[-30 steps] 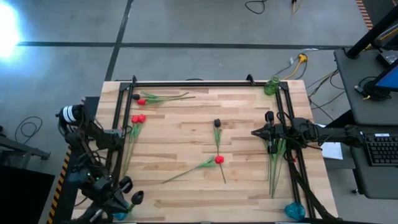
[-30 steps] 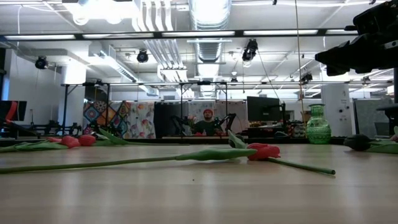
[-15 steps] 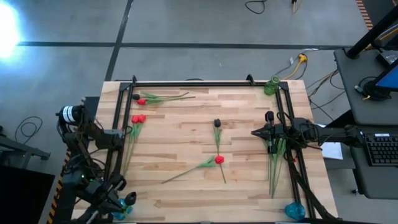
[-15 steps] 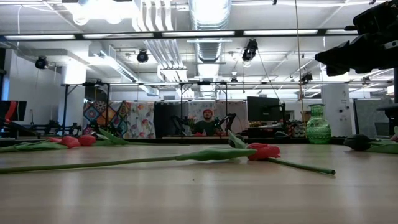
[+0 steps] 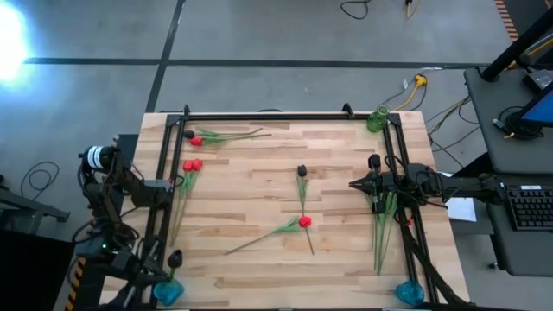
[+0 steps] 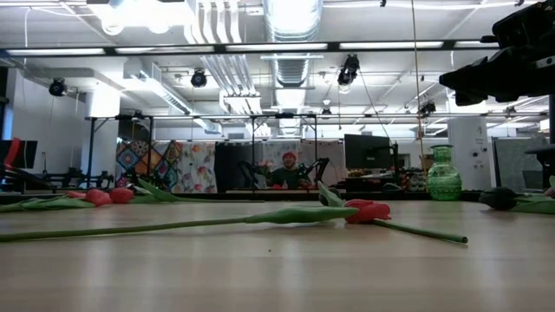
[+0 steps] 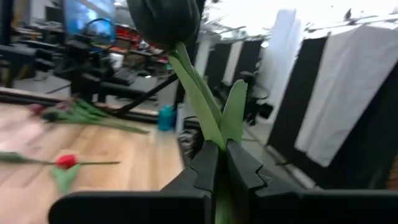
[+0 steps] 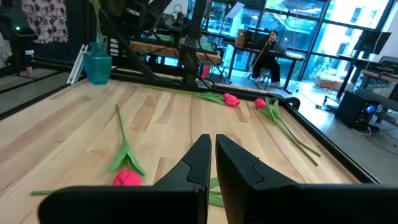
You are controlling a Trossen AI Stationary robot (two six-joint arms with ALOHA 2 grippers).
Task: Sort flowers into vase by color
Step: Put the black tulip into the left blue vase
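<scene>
1 stem in hand: left gripper [image 7: 217, 165], fingers pinched on the stem of a dark tulip [image 7: 163, 22], head upward.
Landmark: teal vase [image 5: 169, 291] at the table's [image 5: 251, 186] near-left corner.
Key relation: in the high view the dark head [image 5: 175, 258] hangs just above and beside the teal vase, stem roughly upright; the drop into its mouth looks short and downward.
Nearer arm: left, by far.
Right gripper [image 8: 211, 163]: fingers pressed together on nothing, parked well across the table from the teal vase, over a bunch of stems [image 5: 382, 226].
Loose flowers: red tulip [image 5: 304, 222] mid-table, right of the vase; black tulip [image 5: 301, 171] beyond it; 2 red heads [image 5: 191, 164] and another red tulip [image 5: 197, 141] along the left side, farther back.
Second vase: green vase [image 5: 378, 118], far-right corner, diagonally opposite.
Judgement: dark flower seems bound for the teal vase.
</scene>
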